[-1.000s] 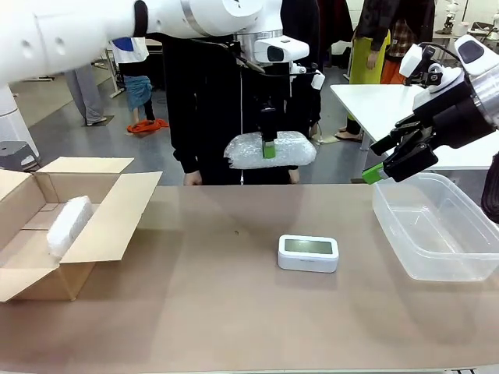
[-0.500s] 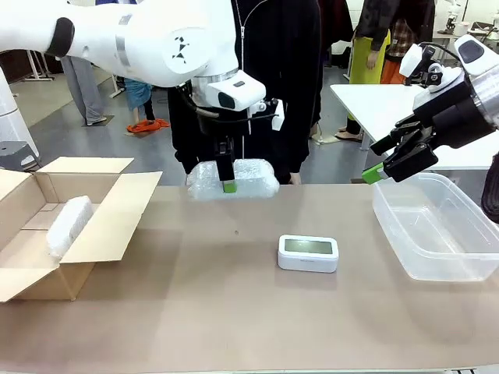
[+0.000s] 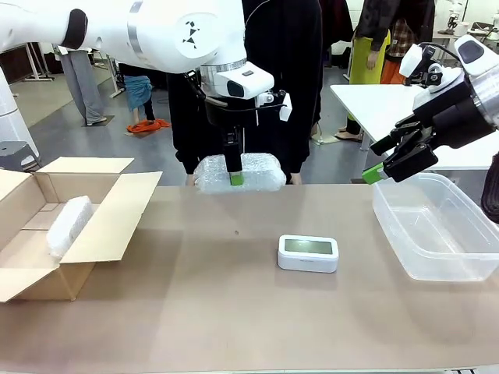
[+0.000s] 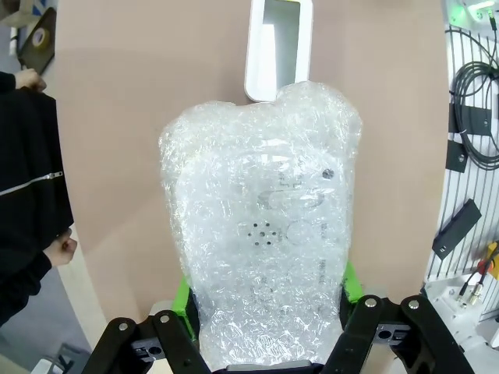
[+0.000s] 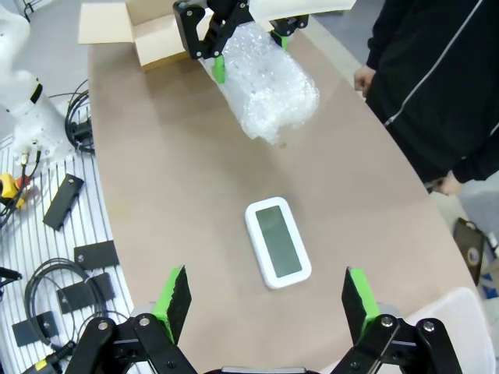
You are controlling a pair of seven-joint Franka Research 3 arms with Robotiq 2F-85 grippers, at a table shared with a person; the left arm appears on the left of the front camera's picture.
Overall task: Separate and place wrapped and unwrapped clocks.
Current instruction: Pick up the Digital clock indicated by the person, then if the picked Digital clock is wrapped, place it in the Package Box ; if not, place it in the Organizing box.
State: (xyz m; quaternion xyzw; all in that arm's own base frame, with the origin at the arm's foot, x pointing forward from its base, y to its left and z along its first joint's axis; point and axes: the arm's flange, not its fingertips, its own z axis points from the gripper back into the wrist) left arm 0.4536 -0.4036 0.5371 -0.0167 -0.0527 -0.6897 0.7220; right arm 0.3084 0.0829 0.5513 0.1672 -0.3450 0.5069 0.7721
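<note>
Wrapped clock hangs above the desk, pinched across its middle by the left claw, whose green pads are sunk slightly into the padding. The cardboard box sits well to this claw's left and lower, with a second wrapped bundle inside. The bare clock lies below the claw, off to its right.

The step looks like a carry to the box. Soft wrap can swivel in a narrow pinch, so travel level and unhurried, clear the raised flap, and lower beside the bundle there before releasing. The right claw is spread wide and empty — well apart, over the clear tub.
</note>
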